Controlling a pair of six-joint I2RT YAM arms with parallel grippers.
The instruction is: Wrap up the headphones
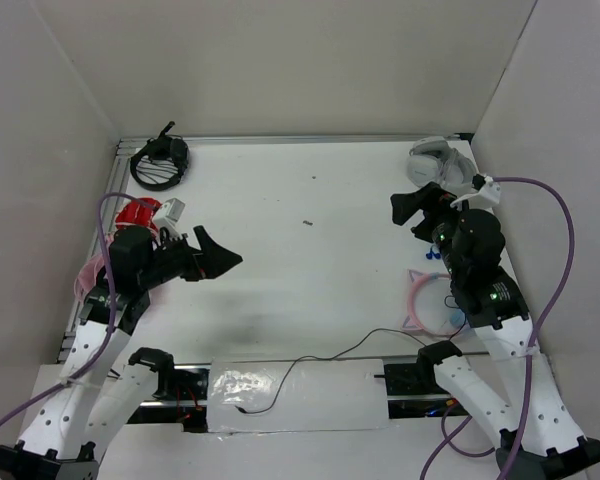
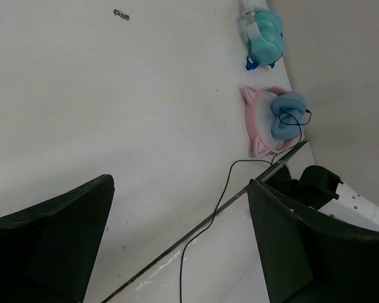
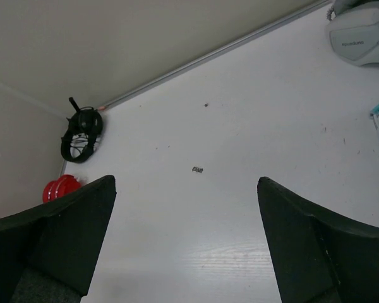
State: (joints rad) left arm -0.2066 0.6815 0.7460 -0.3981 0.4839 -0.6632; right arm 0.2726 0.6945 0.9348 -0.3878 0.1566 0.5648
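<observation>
Black fingers (image 2: 57,240) of the left pincer (image 2: 180,183) frame the left wrist view, spread wide with nothing between them. The right pincer (image 3: 186,183) is likewise released and empty. Pink cat-eared headphones with light blue ear cups (image 2: 275,120) lie flat at the right side of the white table (image 1: 310,290), near the side wall; in the top view the right arm partly covers them. Their thin black cable (image 2: 221,196) trails loose to the left, crosses the metal rail (image 2: 145,265) at the near table edge and ends on a clear plastic sheet (image 1: 290,395) between the arm bases.

Hazards, as judged:
- The cable may catch on the rail or on the right arm's base when it is drawn in.
- A pull on the cable may drag the light headphones rather than gather slack.
- So thin a cable may slip from a pinch made flat against the table.
- The wall and the all-turquoise headphones (image 2: 265,35) close beyond leave little room, so the wrong item may be touched.

Pose: both arms are raised clear of the table with elbows bent. The left pincer points right, toward the table's centre. The right pincer, above the table just beyond the headphones, points left, and its camera does not show the headphones.
</observation>
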